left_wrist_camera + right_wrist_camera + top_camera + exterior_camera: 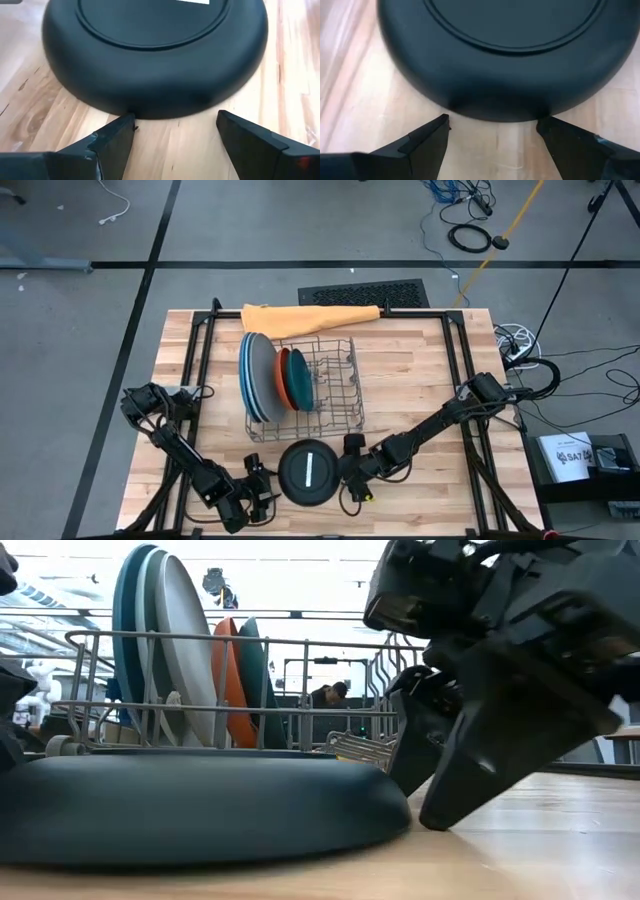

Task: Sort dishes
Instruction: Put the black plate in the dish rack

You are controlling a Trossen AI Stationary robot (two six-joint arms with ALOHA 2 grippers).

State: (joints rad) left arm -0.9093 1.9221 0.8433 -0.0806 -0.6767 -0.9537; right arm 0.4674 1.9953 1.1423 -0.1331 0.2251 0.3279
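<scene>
Black plate (308, 472) sits upside down on the tabletop (420, 370), left tool (262, 492) at 9, right tool (350, 470) at 3, both released, not touching it.

A round black plate with a white stripe (309, 470) lies on the pale, streaky-grained wooden table (420, 370). In the dark wire dish rack (335, 385) stand large plates (256, 376) — blue, light blue, grey — then an orange plate (285, 377) and a teal plate (302, 379). The folded cloth (310, 317) is yellow-orange, perhaps mustard.
</scene>
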